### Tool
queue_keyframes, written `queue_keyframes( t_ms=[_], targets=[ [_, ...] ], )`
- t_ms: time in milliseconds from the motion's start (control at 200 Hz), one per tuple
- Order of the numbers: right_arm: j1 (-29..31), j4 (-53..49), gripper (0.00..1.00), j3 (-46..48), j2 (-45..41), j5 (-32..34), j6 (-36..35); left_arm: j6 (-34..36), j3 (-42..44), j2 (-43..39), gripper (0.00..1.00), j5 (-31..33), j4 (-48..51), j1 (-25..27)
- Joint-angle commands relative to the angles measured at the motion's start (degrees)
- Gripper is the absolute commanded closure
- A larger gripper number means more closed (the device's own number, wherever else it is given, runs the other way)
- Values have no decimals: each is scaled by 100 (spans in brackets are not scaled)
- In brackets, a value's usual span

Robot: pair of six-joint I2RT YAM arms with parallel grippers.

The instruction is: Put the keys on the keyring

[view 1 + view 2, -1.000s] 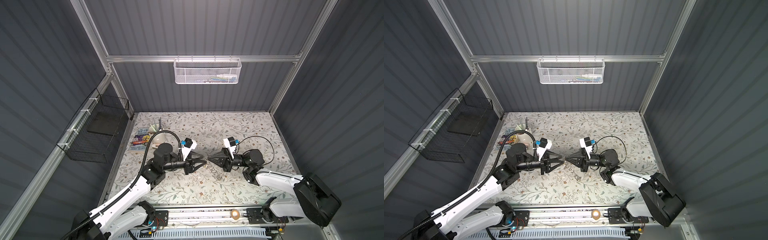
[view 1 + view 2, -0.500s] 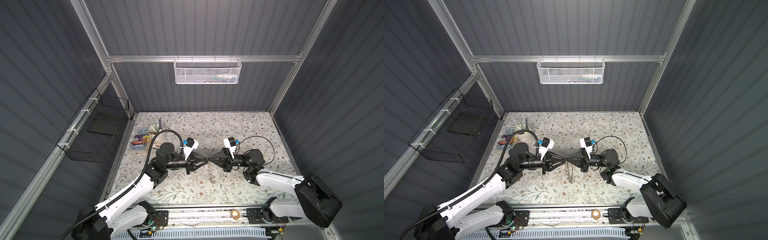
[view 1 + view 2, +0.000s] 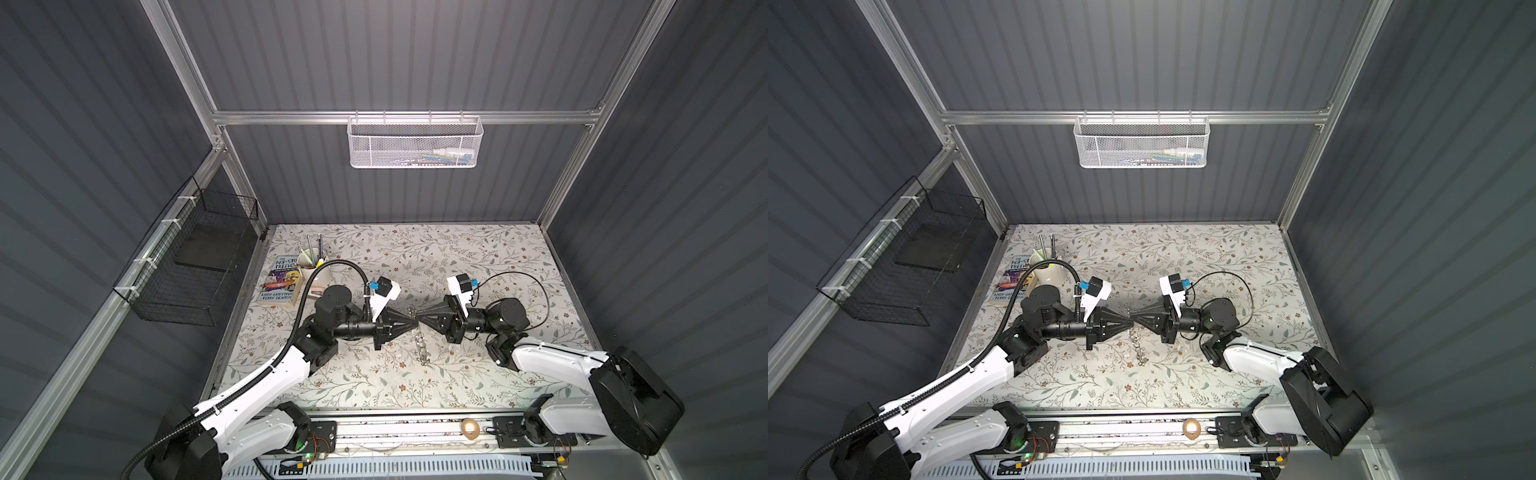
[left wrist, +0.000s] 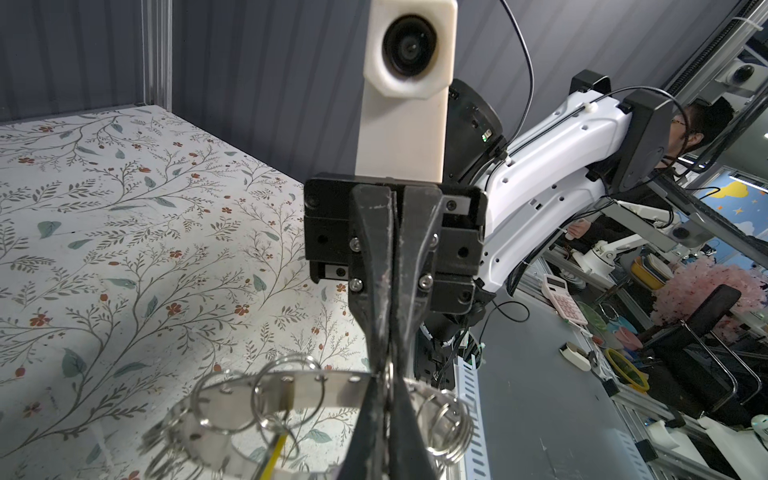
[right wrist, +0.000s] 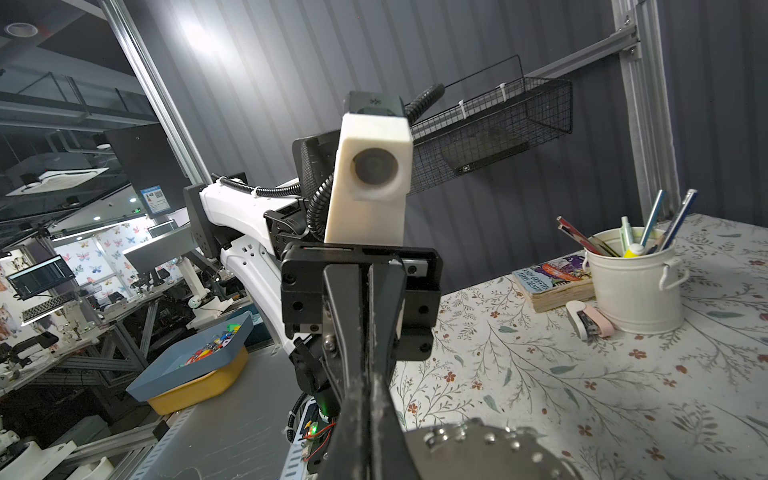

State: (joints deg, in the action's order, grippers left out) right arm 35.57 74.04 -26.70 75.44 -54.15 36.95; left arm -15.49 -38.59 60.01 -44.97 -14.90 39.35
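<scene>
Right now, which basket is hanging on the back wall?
The white mesh basket: it hooks onto the silver rail across the back wall. The black wire basket hangs on the left side wall instead.

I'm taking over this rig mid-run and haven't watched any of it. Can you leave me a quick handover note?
Left gripper: shut on the keyring rim.
Right gripper: shut on the same rim, tip to tip with the left.
Keyring hangs from both over the table.
Done: unclear; a yellow tag hangs among the wire loops.
Left: lilac-tagged key not in sight; check both are threaded.
</scene>
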Motion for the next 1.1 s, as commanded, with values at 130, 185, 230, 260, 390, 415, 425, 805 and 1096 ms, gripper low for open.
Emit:
queue_keyframes(
  t_ms=[130, 185, 230, 260, 390, 415, 425, 805, 1096],
  targets=[
    [21, -260, 89, -126, -220, 62, -347, 724, -405, -46, 100, 434, 1138, 31],
    [22, -466, 81, -132, -309, 71, -427, 959, -598, 0, 100, 467, 1514, 26],
    [11, -718, 76, -154, -417, 63, -519, 1153, -753, 45, 100, 475, 1830, 29],
    [8, -912, 73, -171, -499, 57, -586, 1296, -859, 67, 100, 480, 2021, 26],
    [-49, -1998, 64, -237, -1069, 148, -979, 1976, -1361, 286, 100, 538, 3032, 29],
    [-62, -2342, 63, -291, -1186, 165, -1079, 2118, -1486, 343, 100, 550, 3260, 31],
    [-66, -2500, 63, -316, -1281, 174, -1116, 2172, -1531, 371, 100, 553, 3358, 29],
    [-76, -5802, 54, -727, -2454, 712, -2390, 4015, -3287, 1373, 100, 600, 5927, 29],
    [-49, -5801, 58, -938, -1998, 564, -2382, 4785, -4427, 2211, 100, -8, 6998, 37]
  ],
)
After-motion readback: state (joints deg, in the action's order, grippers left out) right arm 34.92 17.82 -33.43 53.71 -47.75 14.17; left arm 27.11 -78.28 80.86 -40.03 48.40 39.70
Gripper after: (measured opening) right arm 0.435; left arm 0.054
